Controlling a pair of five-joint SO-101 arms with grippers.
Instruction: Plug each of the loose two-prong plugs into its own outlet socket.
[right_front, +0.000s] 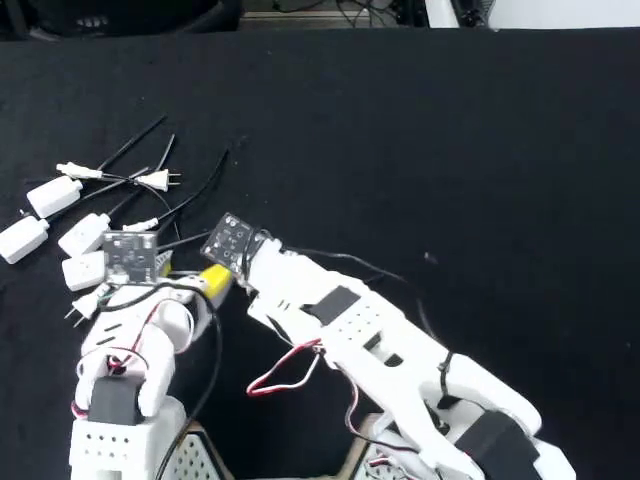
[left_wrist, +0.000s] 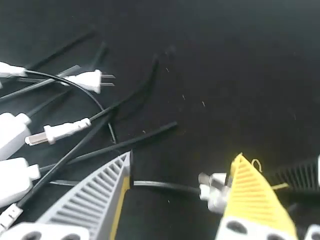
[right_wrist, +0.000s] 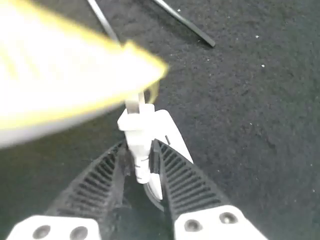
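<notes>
Right gripper (right_wrist: 141, 150) pinches small white two-prong plug (right_wrist: 136, 131). Left gripper (left_wrist: 184, 157) spread, yellow finger close beside plug. Step: plug in transit. Next: line prongs up with a white socket block (right_front: 54, 196).

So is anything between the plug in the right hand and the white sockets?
Yes. The left hand sits between them, its yellow finger right beside the plug that the right hand grips. Loose black cords also lie in front of the sockets.

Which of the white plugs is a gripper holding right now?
The plug pinched between the right gripper's black fingers; the other plugs lie loose on the table among the cords.
</notes>
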